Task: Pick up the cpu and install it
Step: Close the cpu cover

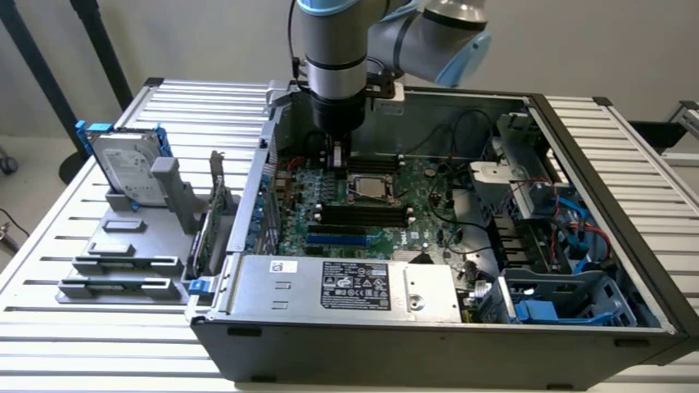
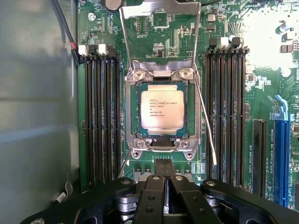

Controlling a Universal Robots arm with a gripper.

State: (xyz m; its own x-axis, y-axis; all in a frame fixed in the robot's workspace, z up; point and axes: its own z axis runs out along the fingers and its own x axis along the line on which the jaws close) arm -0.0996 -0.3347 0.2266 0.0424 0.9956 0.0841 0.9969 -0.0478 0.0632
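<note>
The cpu [image 2: 162, 110] sits in its socket frame [image 2: 132, 140] inside the open case [image 1: 437, 354]. Memory slots [image 2: 100, 116] flank it. My gripper [image 2: 164, 164] hangs clenched and empty just beside the frame.

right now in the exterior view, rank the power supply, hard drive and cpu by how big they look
1. power supply, also nearest the camera
2. hard drive
3. cpu, smallest by far

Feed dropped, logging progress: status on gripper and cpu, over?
Gripper shut, holding nothing, at edge of socket. Cpu sits in socket. Load plate raised, nothing covering the chip.
</note>
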